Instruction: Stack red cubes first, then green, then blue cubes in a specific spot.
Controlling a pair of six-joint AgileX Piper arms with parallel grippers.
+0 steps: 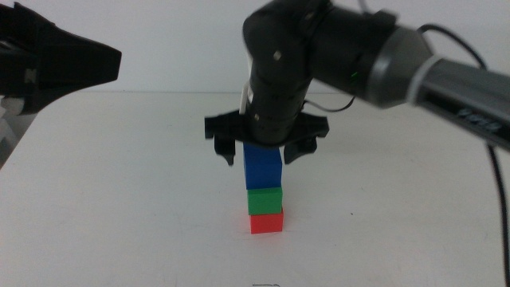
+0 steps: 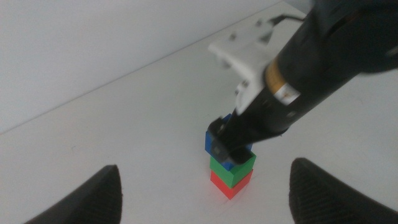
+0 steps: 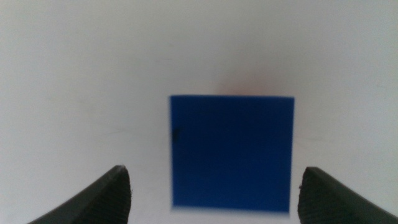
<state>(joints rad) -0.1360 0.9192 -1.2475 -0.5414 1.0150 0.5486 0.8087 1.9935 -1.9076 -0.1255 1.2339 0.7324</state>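
Now | right pincer (image 1: 266,151) spread wide, either side of blue cube (image 1: 263,167) topping green cube (image 1: 264,200) on red cube (image 1: 266,222); lift straight up, no brushing | left pincer (image 2: 202,202) spread, waiting apart, over white surface (image 1: 119,199)

right gripper (image 1: 264,151): jaws apart, pointing down | left gripper (image 2: 205,186): jaws apart, raised aside

My middle cam looks forward and down over the counter (image 1: 96,207). Left wrist cam sits back, angled at the same stack. Right wrist cam stares straight down, super close.
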